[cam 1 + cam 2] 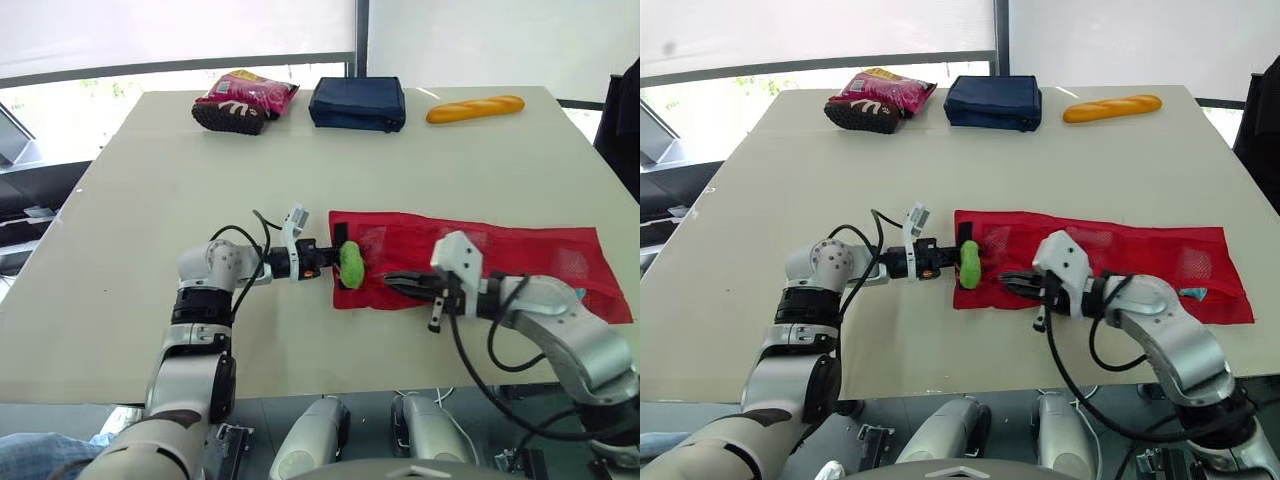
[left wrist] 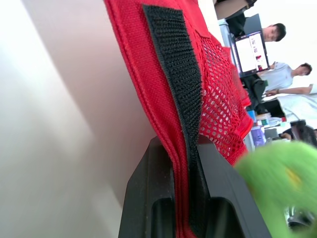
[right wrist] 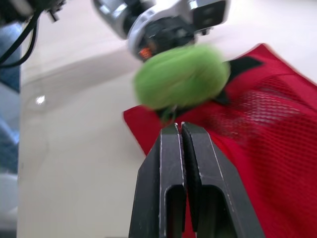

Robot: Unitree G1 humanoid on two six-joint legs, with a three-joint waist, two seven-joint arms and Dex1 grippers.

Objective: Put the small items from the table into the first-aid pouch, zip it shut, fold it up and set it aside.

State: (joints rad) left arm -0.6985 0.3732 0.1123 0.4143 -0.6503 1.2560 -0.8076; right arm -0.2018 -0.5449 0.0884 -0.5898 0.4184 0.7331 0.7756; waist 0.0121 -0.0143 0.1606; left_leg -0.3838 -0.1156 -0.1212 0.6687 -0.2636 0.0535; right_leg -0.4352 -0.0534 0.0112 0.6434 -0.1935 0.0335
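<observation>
The red mesh first-aid pouch (image 1: 520, 255) lies flat and unfolded on the right half of the beige table (image 1: 150, 200). My left gripper (image 1: 335, 262) is shut on the pouch's left edge, pinching the red fabric and its black velcro strip (image 2: 173, 69). A fuzzy green item (image 1: 352, 265) is right at those fingertips, over the pouch's left end; whether it is on the pouch or hanging just above it I cannot tell. My right gripper (image 1: 392, 281) is moving above the pouch with its fingers pressed together, their tips (image 3: 177, 128) just short of the green item (image 3: 181, 77).
Along the far edge lie a pink snack bag (image 1: 245, 100), a navy pouch (image 1: 357, 103) and a bread-shaped item (image 1: 475, 108). A small teal thing (image 1: 1195, 293) shows at the pouch's right end. People sit at a screen (image 2: 252, 52) in the background.
</observation>
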